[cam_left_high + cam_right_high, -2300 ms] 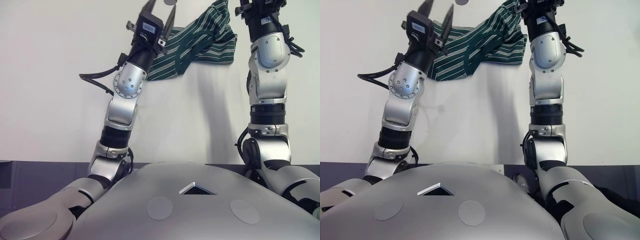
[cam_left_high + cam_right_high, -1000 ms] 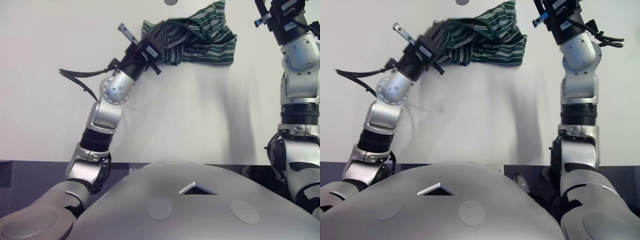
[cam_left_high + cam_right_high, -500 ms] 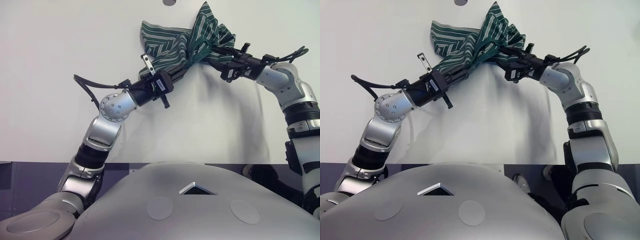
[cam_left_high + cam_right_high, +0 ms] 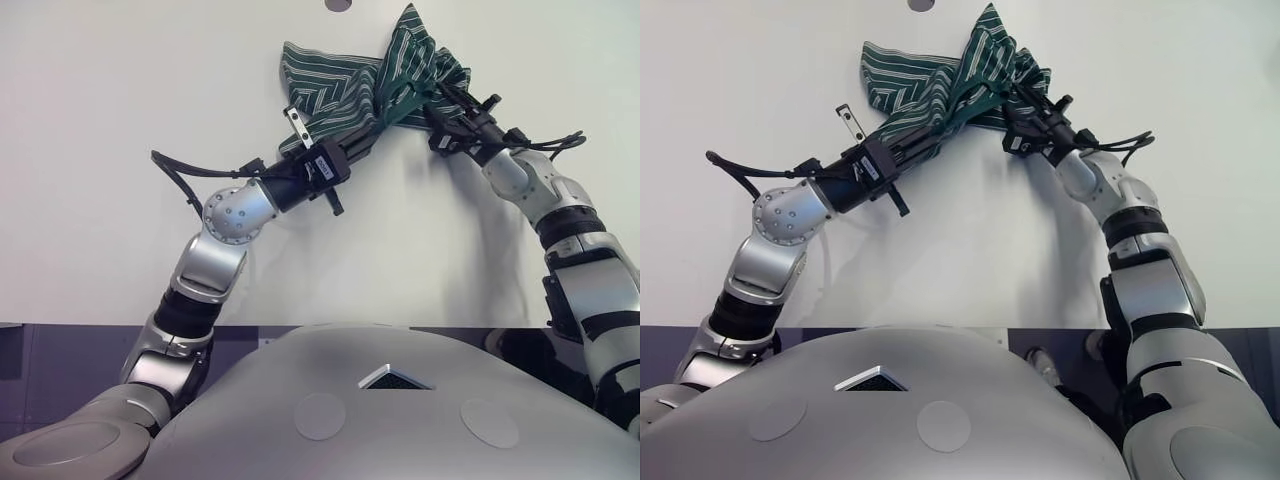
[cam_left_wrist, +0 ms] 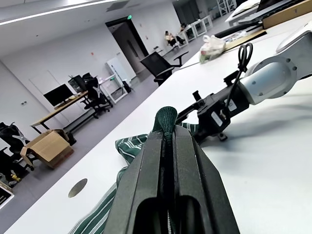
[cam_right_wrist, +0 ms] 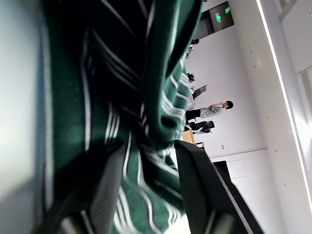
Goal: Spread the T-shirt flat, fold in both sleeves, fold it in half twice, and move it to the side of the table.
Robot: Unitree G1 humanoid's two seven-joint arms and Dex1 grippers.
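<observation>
— One big white desk (image 4: 120,150) is carrying just one thing. What is it?

— It is the T-shirt (image 4: 340,85), green with stripes. It is lying all bunched up at the far middle of the desk, with one bit poking up.

— Who is holding it?

— The left jaws are squeezing tight on a fold at its near left edge. The right jaws are touching its right side, with cloth sitting between them, but I cannot tell if they are pinching.

— Which way is the shirt running?

— It is stretching left to right, between both jaws. I am guessing the arms are needing to pull apart sideways to spread it flat.
</observation>
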